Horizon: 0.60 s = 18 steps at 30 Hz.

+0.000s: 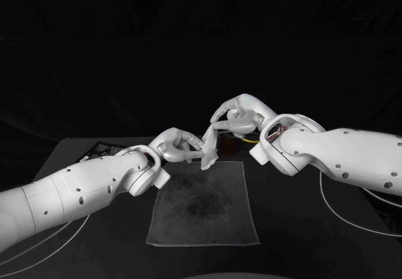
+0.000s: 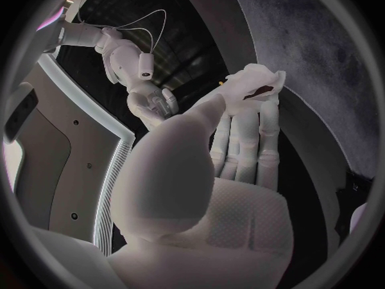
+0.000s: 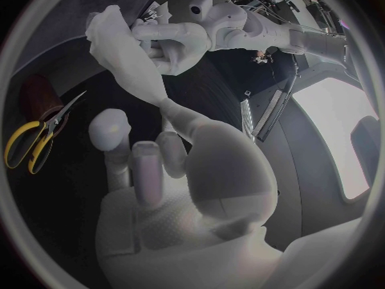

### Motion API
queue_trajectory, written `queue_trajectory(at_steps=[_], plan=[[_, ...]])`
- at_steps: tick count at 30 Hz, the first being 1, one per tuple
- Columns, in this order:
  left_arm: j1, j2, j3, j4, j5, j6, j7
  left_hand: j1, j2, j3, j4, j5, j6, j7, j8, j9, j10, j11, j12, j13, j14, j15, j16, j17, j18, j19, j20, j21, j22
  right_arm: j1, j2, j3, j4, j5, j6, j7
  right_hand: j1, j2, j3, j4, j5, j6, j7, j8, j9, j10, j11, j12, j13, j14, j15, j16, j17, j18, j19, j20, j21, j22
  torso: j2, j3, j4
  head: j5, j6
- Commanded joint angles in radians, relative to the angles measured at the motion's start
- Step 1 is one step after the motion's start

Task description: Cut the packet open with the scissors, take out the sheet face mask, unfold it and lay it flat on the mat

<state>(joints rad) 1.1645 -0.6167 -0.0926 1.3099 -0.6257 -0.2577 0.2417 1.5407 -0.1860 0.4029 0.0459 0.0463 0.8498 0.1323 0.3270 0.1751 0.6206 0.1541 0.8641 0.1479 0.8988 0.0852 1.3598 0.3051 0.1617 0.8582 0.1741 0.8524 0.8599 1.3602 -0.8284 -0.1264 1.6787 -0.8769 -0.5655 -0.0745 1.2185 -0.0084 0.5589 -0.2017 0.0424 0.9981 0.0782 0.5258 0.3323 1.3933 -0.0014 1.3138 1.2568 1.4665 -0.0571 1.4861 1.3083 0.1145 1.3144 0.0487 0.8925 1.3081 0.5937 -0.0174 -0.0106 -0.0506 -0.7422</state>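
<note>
The white sheet mask (image 1: 210, 152) hangs as a folded strip above the far end of the grey mat (image 1: 201, 209). My left hand (image 1: 179, 145) reaches for its lower part, and my right hand (image 1: 239, 116) holds its upper end, a little higher and farther back. In the left wrist view the crumpled mask (image 2: 253, 86) sits at the fingertips of my left hand (image 2: 217, 173). In the right wrist view the mask (image 3: 128, 58) stretches from my right hand (image 3: 192, 167) to my left hand (image 3: 172, 38). The yellow-handled scissors (image 3: 36, 141) lie on a dark round holder beside my right hand.
A dark packet (image 1: 100, 150) lies on the table at the far left, behind my left arm. A dark round holder (image 3: 36, 93) stands under the scissors (image 1: 248, 138). Thin white cables trail from both arms near the table's front.
</note>
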Motion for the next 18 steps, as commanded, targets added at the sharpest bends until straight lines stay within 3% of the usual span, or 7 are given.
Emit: queue_trajectory(at_steps=[1,8,18], plan=[[0.000,-0.003,0.001,0.002,-0.052,0.039,-0.004,-0.005,-0.013,0.021,-0.025,0.001,-0.014,-0.003,-0.006,-0.006,-0.053,0.008,0.046,0.021,-0.022,0.006,0.019,0.006,0.020,-0.011,0.006,0.015,0.013,0.000,0.000,0.001,-0.005,0.001,0.004,0.009,-0.007,0.008,0.005,0.001,0.006,0.007,-0.002,0.004,0.001,0.010,-0.001,0.000,0.002,0.068,-0.008,0.003,0.094,0.009,0.006,-0.003,0.003,0.049,0.000,0.0006,-0.0006,0.001,0.000],[0.000,-0.005,0.001,0.006,-0.069,0.052,-0.010,-0.019,-0.015,0.036,-0.048,0.002,-0.020,-0.008,-0.007,-0.009,-0.089,0.011,0.089,0.038,-0.035,0.010,0.040,0.011,0.021,-0.018,0.011,0.029,0.023,0.000,0.001,0.001,-0.009,0.002,0.005,0.009,-0.007,0.008,0.005,0.001,0.006,0.007,-0.002,0.004,0.001,0.010,-0.001,0.000,0.002,0.068,-0.008,0.003,0.094,0.009,0.006,-0.003,0.003,0.049,0.000,0.0004,-0.0003,0.000,0.000],[-0.001,0.001,0.001,0.009,-0.074,0.040,-0.003,-0.045,0.007,0.068,-0.060,0.002,0.003,-0.002,0.005,-0.008,-0.091,0.010,0.149,0.059,-0.037,0.009,0.079,0.022,0.023,-0.013,0.011,0.051,0.037,0.000,0.000,0.001,-0.012,0.004,0.006,0.009,-0.007,0.008,0.005,0.001,0.006,0.007,-0.002,0.004,0.001,0.010,-0.001,0.000,0.002,0.068,-0.008,0.003,0.094,0.009,0.006,-0.003,0.003,0.049,0.000,0.0011,-0.0004,0.002,-0.002]])
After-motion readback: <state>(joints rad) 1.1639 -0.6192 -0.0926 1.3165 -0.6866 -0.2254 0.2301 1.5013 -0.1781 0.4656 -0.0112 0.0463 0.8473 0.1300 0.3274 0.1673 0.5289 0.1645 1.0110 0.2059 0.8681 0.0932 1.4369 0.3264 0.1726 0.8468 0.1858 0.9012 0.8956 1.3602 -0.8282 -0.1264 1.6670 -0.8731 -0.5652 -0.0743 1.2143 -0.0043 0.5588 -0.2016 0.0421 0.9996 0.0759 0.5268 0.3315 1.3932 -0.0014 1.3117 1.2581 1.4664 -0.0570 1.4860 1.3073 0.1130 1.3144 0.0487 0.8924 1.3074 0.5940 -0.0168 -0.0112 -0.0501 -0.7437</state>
